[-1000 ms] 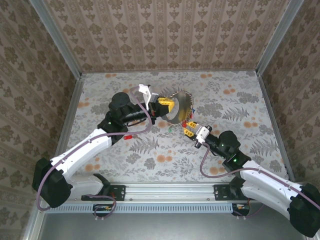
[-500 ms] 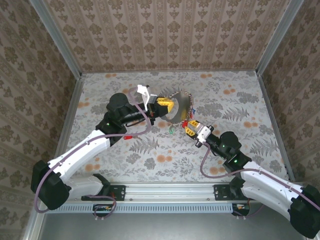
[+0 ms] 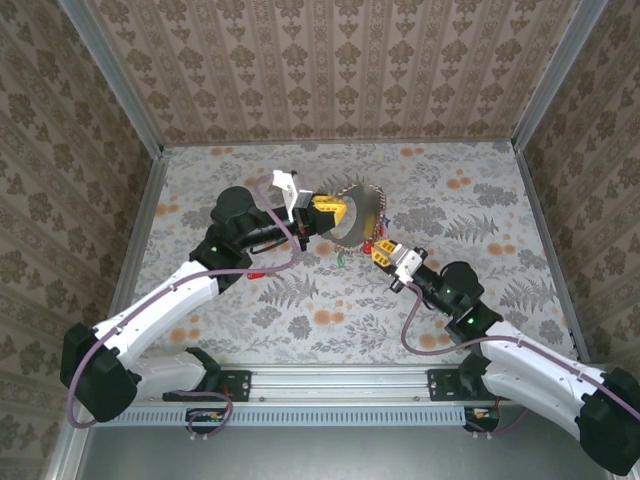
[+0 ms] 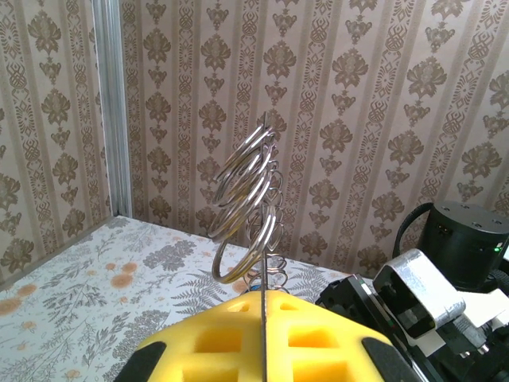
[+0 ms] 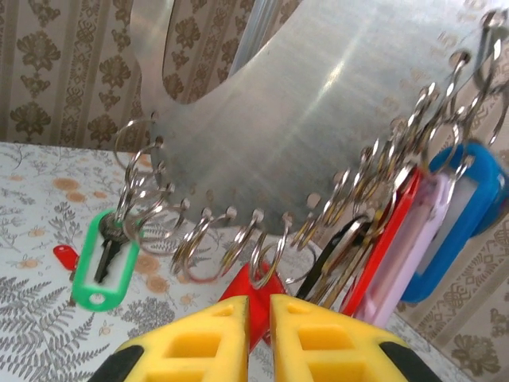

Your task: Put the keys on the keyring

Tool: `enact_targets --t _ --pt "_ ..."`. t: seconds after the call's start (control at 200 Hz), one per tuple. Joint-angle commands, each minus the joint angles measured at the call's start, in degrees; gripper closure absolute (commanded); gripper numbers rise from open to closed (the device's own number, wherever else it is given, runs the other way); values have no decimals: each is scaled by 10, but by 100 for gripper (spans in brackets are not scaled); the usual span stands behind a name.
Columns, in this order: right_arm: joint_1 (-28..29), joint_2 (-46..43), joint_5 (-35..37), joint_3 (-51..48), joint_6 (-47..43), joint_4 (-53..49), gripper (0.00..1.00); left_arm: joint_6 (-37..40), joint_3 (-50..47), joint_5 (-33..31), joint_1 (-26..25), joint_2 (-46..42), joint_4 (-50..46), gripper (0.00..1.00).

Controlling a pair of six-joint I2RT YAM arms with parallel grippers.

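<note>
The left gripper squeezes the shiny keyring tight, up over the table, with open room around. The right gripper, nearly closed, sits under the keyring's ringed edge by a red key. I cannot tell if it pinches the key.

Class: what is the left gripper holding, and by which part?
The left gripper is shut on the metal keyring plate, pinching its thin edge between the yellow fingers; its rings stand clear above.
</note>
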Motion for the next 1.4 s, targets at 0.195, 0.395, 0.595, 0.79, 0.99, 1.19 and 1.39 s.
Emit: enact_targets --t 0.195,0.395,0.595,0.79,0.99,1.19,1.39 --pt "3 10 -26 28 11 35 83 12 15 12 -3 -17 31 100" --pt "3 -22 -17 4 2 -3 80 12 15 10 -4 -17 32 100" --pt "3 -60 -48 -3 6 -47 81 13 16 8 -4 -16 31 100" --pt "3 -36 -86 15 1 -49 80 11 16 6 -7 -16 34 100" --pt "8 0 -95 30 -4 -20 78 10 17 4 -10 -17 39 100" --pt "16 18 -51 31 -7 6 76 10 17 1 -13 -17 42 100" --pt "17 8 -6 14 -24 5 76 11 17 -2 -14 -19 39 100"
